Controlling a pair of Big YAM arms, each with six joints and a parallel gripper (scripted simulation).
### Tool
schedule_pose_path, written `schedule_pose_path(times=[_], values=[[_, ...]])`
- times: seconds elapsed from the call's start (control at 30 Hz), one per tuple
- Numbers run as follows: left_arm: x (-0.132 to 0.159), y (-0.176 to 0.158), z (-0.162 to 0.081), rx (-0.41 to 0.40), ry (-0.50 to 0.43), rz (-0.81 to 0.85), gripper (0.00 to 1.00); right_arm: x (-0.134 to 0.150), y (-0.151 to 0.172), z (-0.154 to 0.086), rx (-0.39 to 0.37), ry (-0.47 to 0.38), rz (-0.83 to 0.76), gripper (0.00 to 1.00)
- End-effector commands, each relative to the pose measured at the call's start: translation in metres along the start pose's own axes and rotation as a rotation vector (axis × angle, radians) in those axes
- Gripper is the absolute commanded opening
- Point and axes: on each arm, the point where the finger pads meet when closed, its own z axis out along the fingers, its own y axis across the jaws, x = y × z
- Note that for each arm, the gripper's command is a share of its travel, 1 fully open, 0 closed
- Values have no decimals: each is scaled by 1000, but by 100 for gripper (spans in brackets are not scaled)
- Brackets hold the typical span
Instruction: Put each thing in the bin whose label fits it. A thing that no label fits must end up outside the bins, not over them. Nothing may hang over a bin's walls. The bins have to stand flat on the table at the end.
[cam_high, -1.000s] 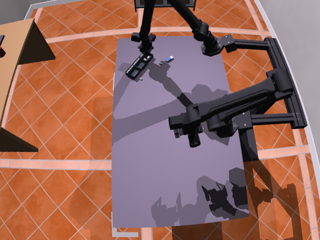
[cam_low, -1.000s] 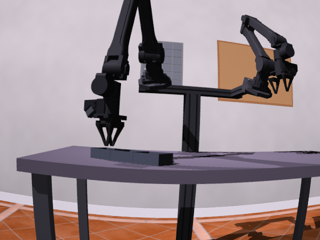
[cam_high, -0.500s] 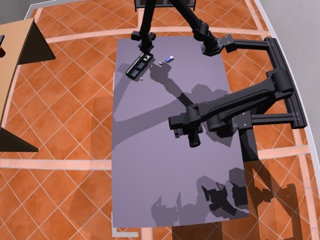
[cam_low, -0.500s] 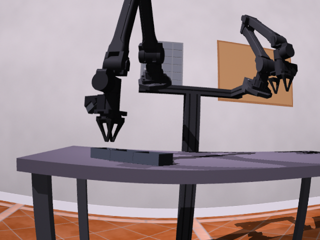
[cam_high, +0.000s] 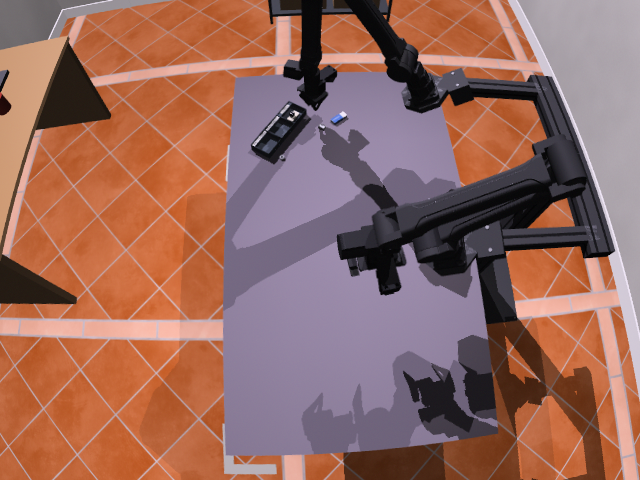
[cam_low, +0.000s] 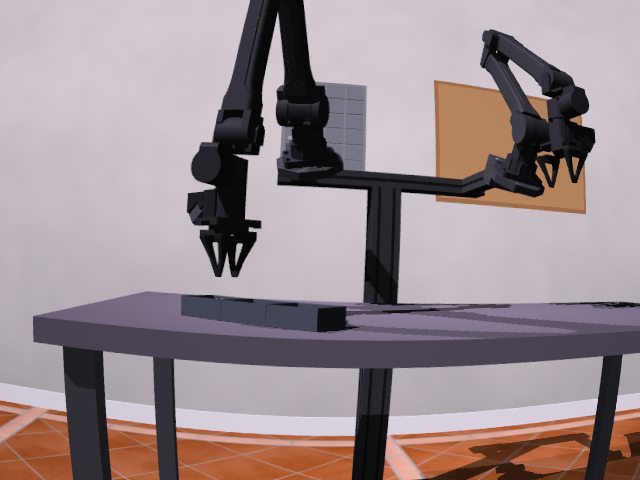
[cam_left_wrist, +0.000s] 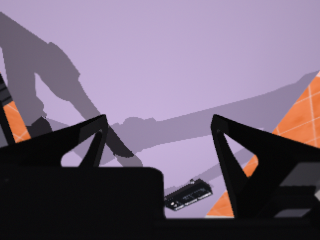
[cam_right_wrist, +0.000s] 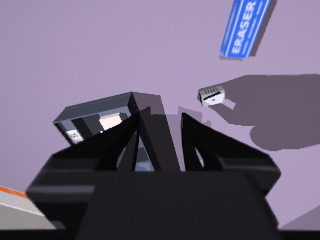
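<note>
My right pincer (cam_high: 315, 106) (cam_low: 226, 275) (cam_right_wrist: 160, 119) points down above the desk (cam_high: 330, 310) (cam_low: 330, 343) (cam_left_wrist: 150, 60) (cam_right_wrist: 50, 50), its fingertips a narrow gap apart with nothing between them. It hangs near one end of my landmark, the dark bin row (cam_high: 269, 156) (cam_low: 242, 312) (cam_left_wrist: 188, 195) (cam_right_wrist: 95, 106), and higher than its walls. The row sits flat on the desk, three joined compartments in a line, with white labels along one long side; I cannot read them from here. In the end compartment nearest my right pincer lies something pale with a dark part. Outside the row, near that same end, a small silver-grey piece (cam_high: 321, 127) (cam_right_wrist: 211, 96) with a dark slot rests on the desk. Just beyond it, farther from the row, lies a blue-and-white eraser (cam_high: 338, 117) (cam_right_wrist: 244, 29), the word ERASER on its sleeve. Just beside the row's opposite end is a tiny, pale round thing (cam_high: 282, 157), too small for me to identify. Well apart from the row, my left pincer (cam_low: 562, 184) (cam_left_wrist: 159, 120) hangs high over the desk, wide open and holding nothing.
</note>
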Motion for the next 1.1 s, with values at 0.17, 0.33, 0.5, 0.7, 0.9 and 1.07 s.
schedule_pose_path(times=[0.17, 0.33, 0.5, 0.7, 0.9, 1.07], values=[[-1, 4, 0, -11, -2, -18, 100, -38, -36, -6, -22, 11, 89, 37], [-1, 4, 0, -11, -2, -18, 100, -69, -75, -7, -3, 3, 76, 37], [-1, 4, 0, -11, -2, -18, 100, -80, -86, -9, -1, 2, 76, 37], [-1, 4, 0, -11, -2, -18, 100, -57, -61, -13, -24, 19, 51, 37], [-1, 4, 0, -11, -2, -18, 100, -74, -81, -8, -2, 1, 71, 37], [-1, 4, 0, -11, -2, -18, 100, -69, -77, -10, -13, 10, 74, 37]])
